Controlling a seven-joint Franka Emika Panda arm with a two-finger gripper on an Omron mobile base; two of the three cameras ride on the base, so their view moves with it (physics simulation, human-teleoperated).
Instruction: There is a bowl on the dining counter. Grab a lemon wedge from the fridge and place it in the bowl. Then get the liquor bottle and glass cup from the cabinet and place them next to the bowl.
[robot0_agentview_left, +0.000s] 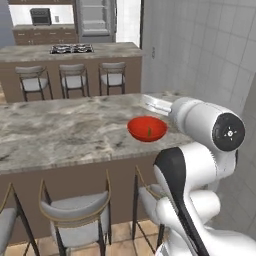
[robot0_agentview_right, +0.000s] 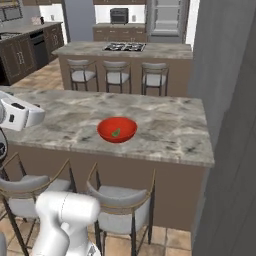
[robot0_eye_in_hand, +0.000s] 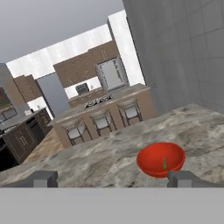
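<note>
Lemon wedge (robot0_eye_in_hand: 164, 163) is already sat in the bowl (robot0_eye_in_hand: 160, 158) near the worktop's (robot0_agentview_right: 165, 130) right end, so the claw (robot0_eye_in_hand: 113, 178) is held wide, empty.

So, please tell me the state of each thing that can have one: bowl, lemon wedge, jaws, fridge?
bowl: upright on the dining counter, holds the wedge.
lemon wedge: lying inside the bowl.
gripper: jaws open, empty.
fridge: far at the back, doors look open.
</note>
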